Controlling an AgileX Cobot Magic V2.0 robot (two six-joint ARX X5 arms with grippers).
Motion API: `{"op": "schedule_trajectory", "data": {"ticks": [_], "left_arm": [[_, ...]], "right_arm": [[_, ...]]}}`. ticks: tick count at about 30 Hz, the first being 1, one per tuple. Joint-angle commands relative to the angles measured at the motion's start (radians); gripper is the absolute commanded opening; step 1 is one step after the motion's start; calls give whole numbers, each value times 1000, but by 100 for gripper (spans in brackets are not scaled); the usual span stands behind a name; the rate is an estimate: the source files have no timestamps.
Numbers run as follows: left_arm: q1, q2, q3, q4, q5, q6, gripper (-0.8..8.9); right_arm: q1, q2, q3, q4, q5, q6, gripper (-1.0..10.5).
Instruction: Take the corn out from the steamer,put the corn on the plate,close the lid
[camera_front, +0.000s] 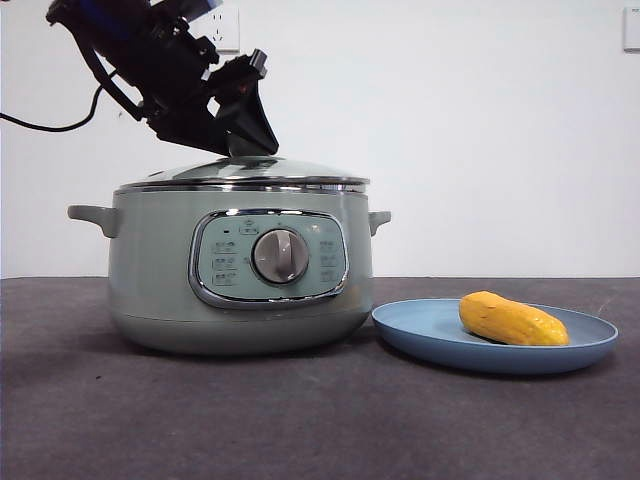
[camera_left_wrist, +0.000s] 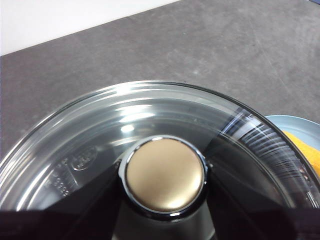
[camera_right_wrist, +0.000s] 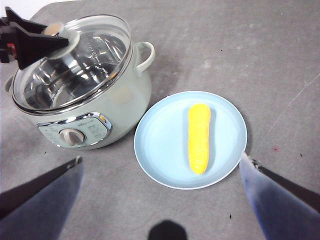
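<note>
Corn (camera_right_wrist: 199, 137) already on plate (camera_right_wrist: 160, 150); left gripper (camera_front: 243, 140) clamped on lid (camera_front: 245, 172) knob, seating it; right gripper (camera_right_wrist: 160, 165) apart, waiting.

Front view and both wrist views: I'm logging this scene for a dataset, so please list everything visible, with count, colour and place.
steamer: one, pale green, on the table beside the plate
lid: one, clear glass with steel rim, sitting on the steamer
plate: one, light blue, on the table next to the steamer
corn: one, yellow-orange, lying on the plate
table: one, dark grey
left gripper: one, black, at the lid's knob
right gripper: one, black, open, raised above the plate
</note>
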Motion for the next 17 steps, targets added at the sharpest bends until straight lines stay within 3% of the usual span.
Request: {"op": "schedule_trajectory", "data": {"ticks": [1,17], "left_arm": [[-5,-6,15,45,-4,6,-8],[-5,-3,15,-84,-24,27,-8]], "right_arm": [[2,-3,-6,3,-1,3,626],[2,-3,-6,2,-1,-2,626]]}}
